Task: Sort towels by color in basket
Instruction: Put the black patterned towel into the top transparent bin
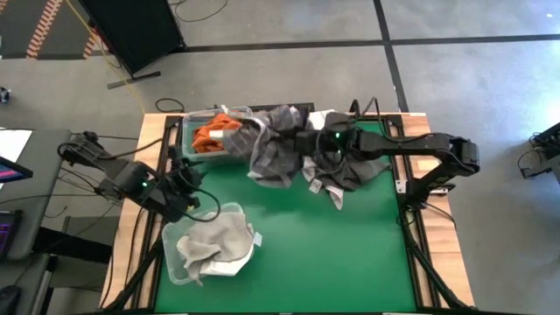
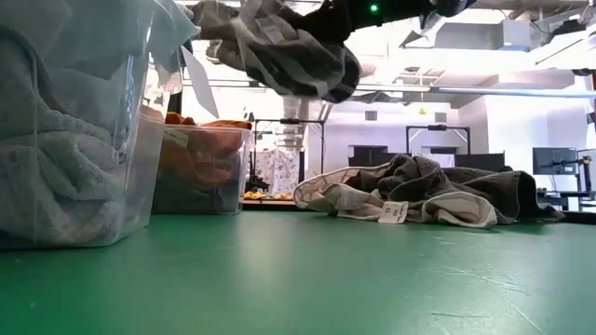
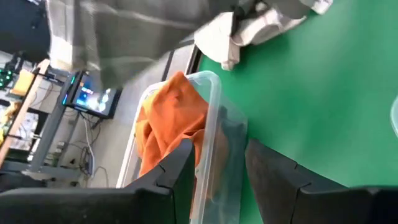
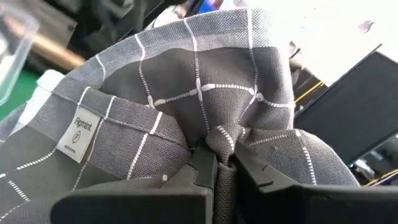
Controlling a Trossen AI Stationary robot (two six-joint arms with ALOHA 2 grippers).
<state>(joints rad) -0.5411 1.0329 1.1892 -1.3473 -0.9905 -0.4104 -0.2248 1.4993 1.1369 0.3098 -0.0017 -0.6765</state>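
My right gripper (image 1: 304, 141) is shut on a grey-and-white checked towel (image 1: 273, 150), held high over the far middle of the table, beside a clear bin (image 1: 186, 140) of rust orange towels (image 1: 210, 133). More towels, dark grey and white, lie in a heap (image 1: 339, 173) on the green mat under my right arm. A second clear bin (image 1: 229, 213) at the near left holds grey and white towels (image 1: 210, 245). My left gripper (image 1: 185, 171) hovers open between the two bins, pointing at the orange bin (image 3: 214, 118), with nothing between its fingers. My right gripper pinches a bunched-up fold (image 4: 219, 138) of the checked towel between its two fingers (image 4: 205, 167). The fingers lie about level and come from the table's right side. The towel drapes around and below them in several layers, its lower end (image 2: 312, 84) clear of the table.
The orange bin (image 2: 200, 163) stands at the far left and the other bin (image 2: 65, 140) at the near left. The towel heap (image 2: 419, 191) fills the far right of the mat. The near middle and right of the mat (image 1: 341, 254) are bare.
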